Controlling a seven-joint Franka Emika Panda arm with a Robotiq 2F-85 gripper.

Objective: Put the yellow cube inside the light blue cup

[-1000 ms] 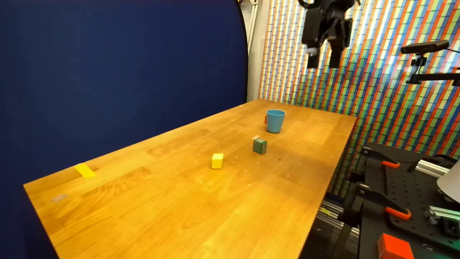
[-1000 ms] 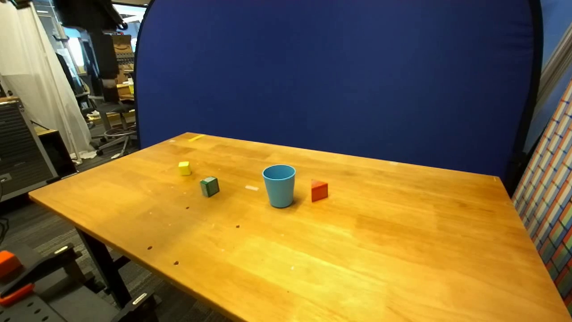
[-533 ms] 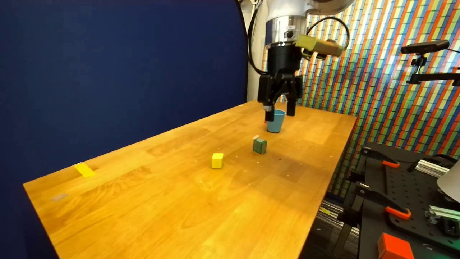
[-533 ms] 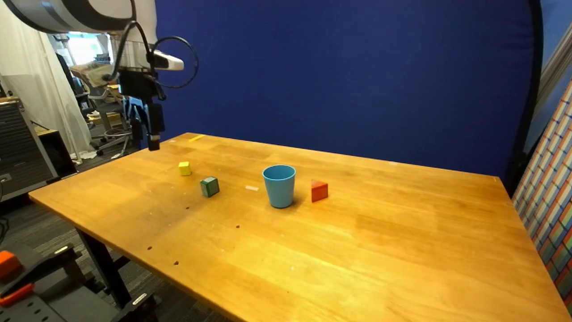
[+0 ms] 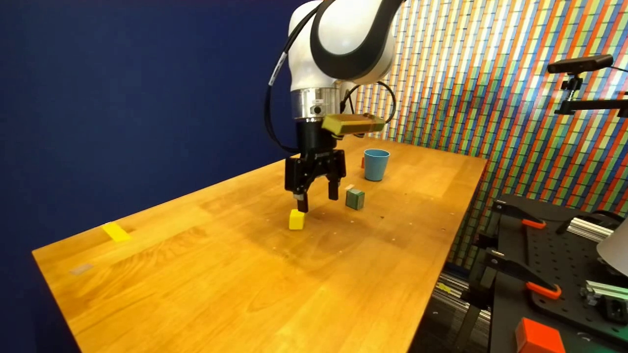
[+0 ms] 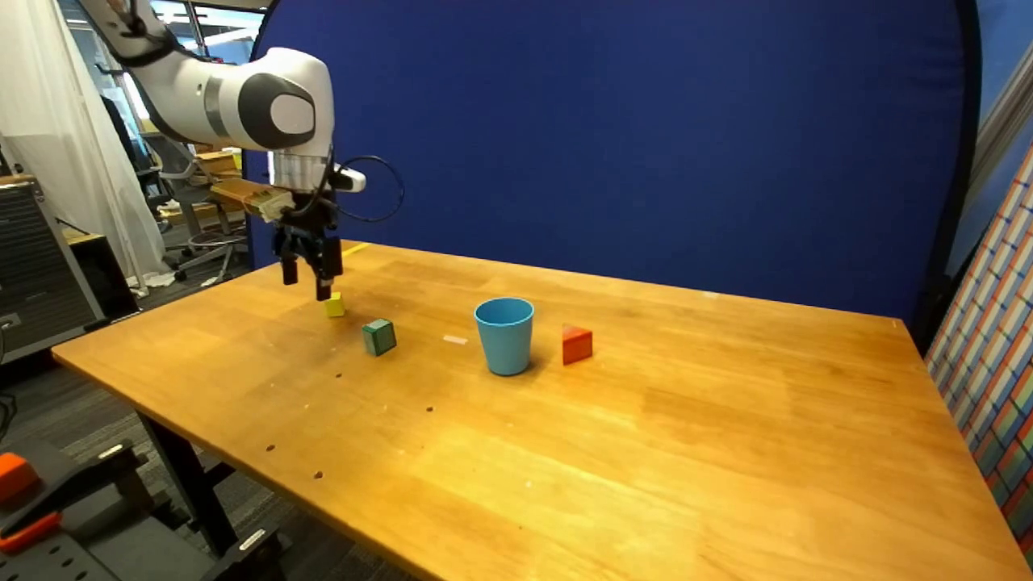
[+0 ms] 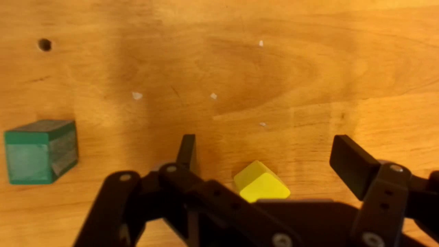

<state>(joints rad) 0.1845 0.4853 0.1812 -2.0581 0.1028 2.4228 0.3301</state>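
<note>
Wooden table (image 5: 206,289); pincer (image 5: 318,203) agape above yellow cube (image 5: 296,221)

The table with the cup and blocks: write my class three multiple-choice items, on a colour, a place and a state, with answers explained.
1. What colour is the cup?
A. Red
B. Light blue
C. White

2. Where is the yellow cube?
A. Inside the cup
B. On the green block
C. On the table

3. How are the fingers?
A. Apart
B. Shut on the yellow cube
C. Touching each other

1 B: both exterior views show its light blue wall.
2 C: it rests on the wood, outside the cup.
3 A: the wrist view shows a wide gap.
</note>
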